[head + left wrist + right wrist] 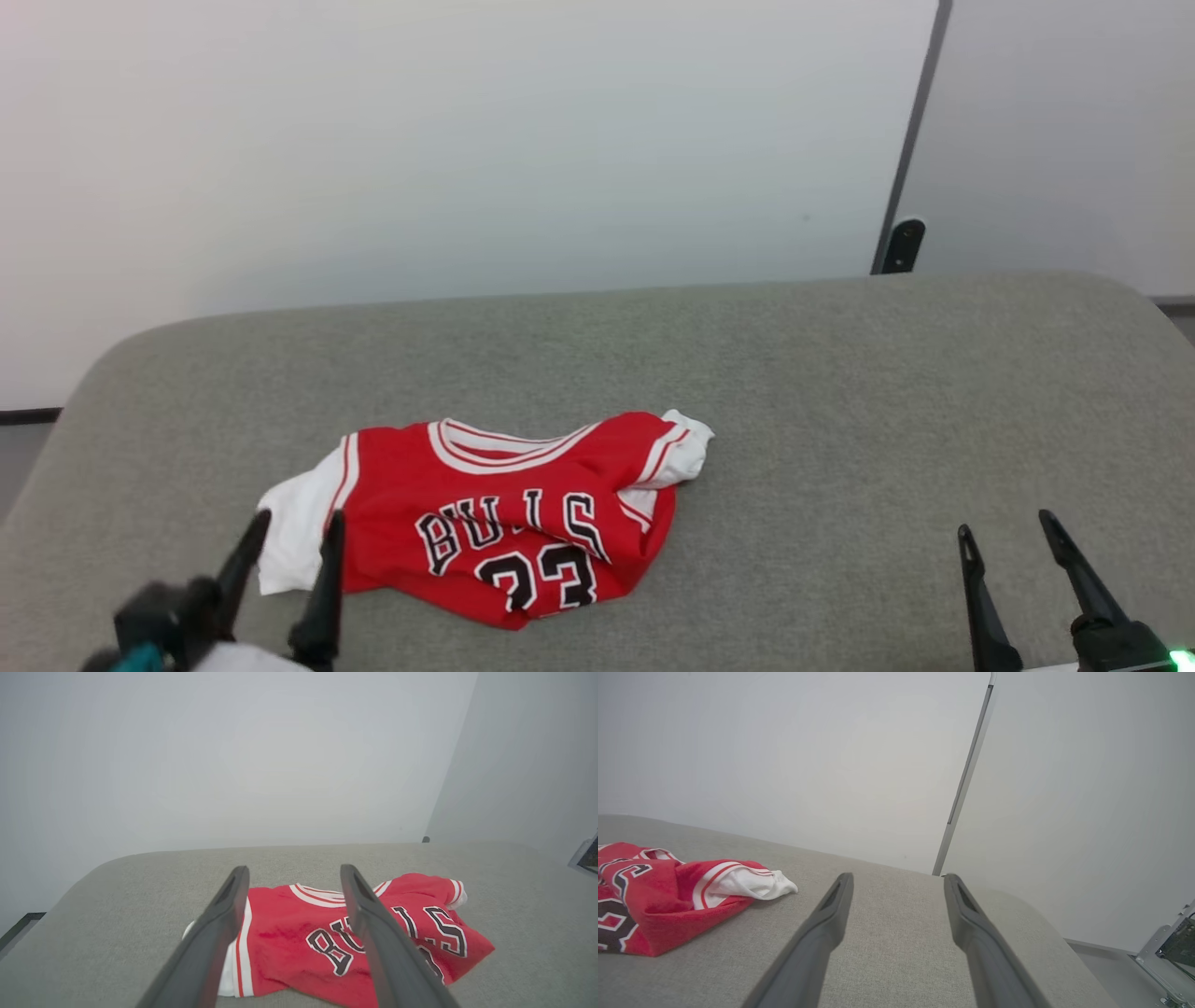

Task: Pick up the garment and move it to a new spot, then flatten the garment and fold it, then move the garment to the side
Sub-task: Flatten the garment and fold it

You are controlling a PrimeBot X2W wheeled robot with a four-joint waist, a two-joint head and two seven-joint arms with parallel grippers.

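Presently the garment [504, 518] is lying crumpled on the near-left part of the grey cushion [840, 420]. Its lettering is facing up and its collar [504, 448] is pointing to the far side. One white sleeve [289, 546] is spreading out to the left, and the other [686, 453] is bunching at the right.

The left gripper [299, 515] is hanging at the left sleeve with its fingers apart and nothing between them. The tips are not touching the cloth. In the left wrist view the left gripper [294, 869] is straddling the left shoulder of the garment [289, 933].

The right gripper [1005, 523] is waiting well to the right over bare cushion, also spread and empty. In its own view the right gripper [896, 876] is aiming past the garment [654, 905], which is lying off to its left.

The step in hand is judged to be the first pick-up.

- **Where to grip:** The left fingers are probably best brought down on the shoulder seam rather than the loose sleeve end, so the body is hanging straight once raised.
- **Second gripper:** The right gripper would need to be crossing leftward to the right shoulder before any lift.
- **Risk:** Closing on the bunched near hem risks carrying a wad that will be resisting the flattening to come.
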